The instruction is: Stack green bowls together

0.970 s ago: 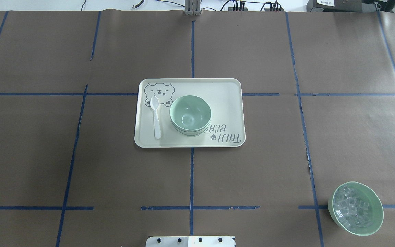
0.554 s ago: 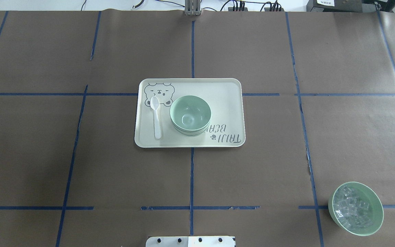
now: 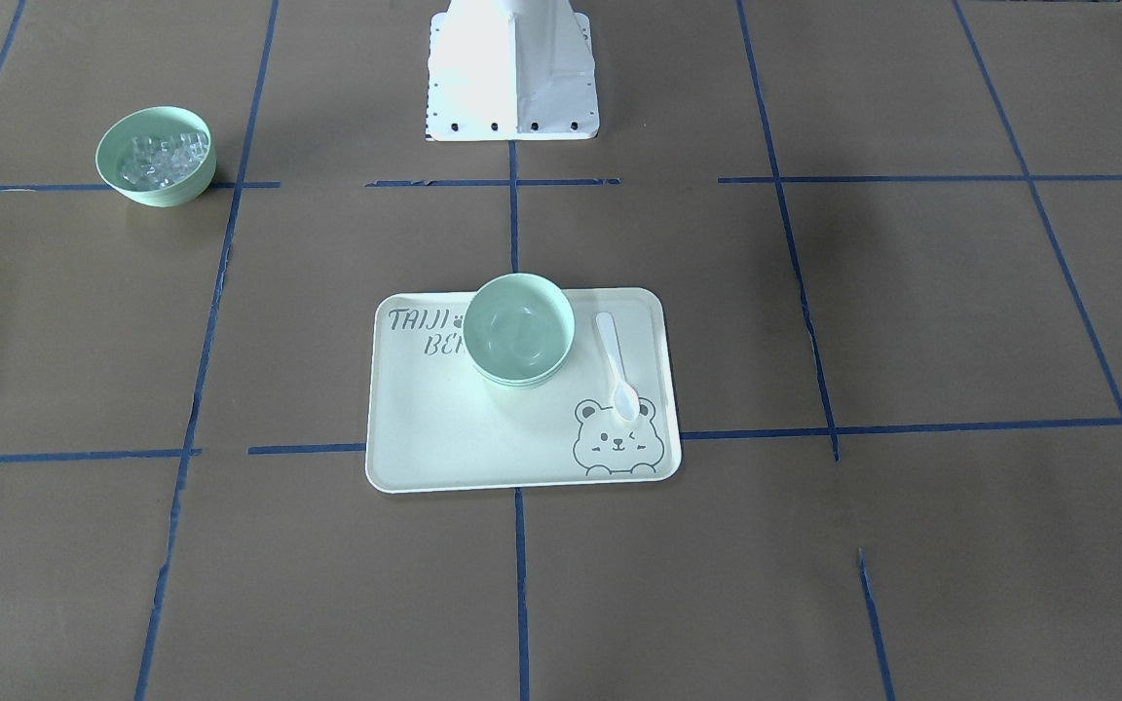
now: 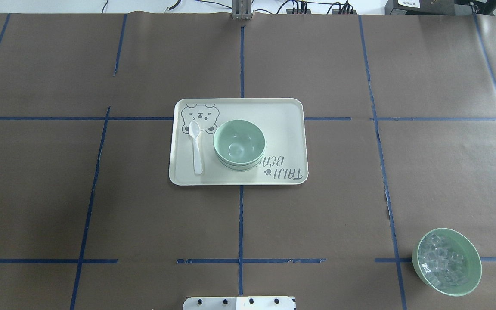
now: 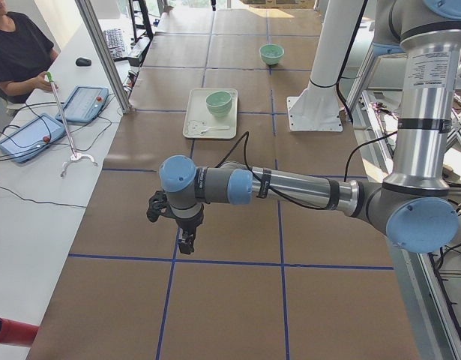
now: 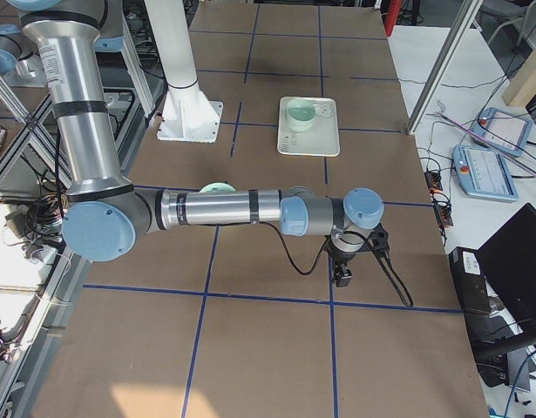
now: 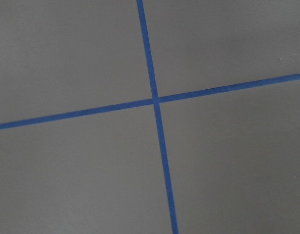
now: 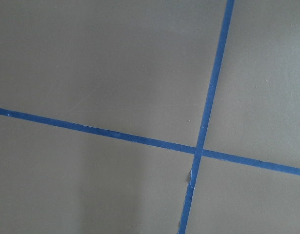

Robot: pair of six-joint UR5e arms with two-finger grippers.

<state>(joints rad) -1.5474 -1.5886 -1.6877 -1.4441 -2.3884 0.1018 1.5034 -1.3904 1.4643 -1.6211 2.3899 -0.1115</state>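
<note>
Green bowls (image 4: 239,145), nested in one stack, sit on the tray (image 4: 286,125); a white spoon (image 4: 196,150) lies just beside them, a cube-filled bowl (image 4: 446,262) well apart. Left gripper (image 5: 187,244) and right gripper (image 6: 344,277) hang above the table (image 4: 101,193), far from the tray; jaw opening cannot be told.

The green bowls (image 4: 239,145) are nested one inside another as a single upright stack, openings facing up. Each is small, round, smooth, pale mint green and unmarked. The top bowl is empty, with a glossy reflection at its bottom. In the overhead view, the rims of the lower bowls show as thin bands along the stack's 6 o'clock side, offset slightly from the top rim. The stack rests near the middle of the tray (image 4: 282,125), which lies on the table (image 4: 144,215). From the stack, the white spoon (image 4: 196,150) lies at 9 o'clock, close by but not touching. The tray's printed lettering starts at 4 o'clock, partly hidden behind the stack.
</note>
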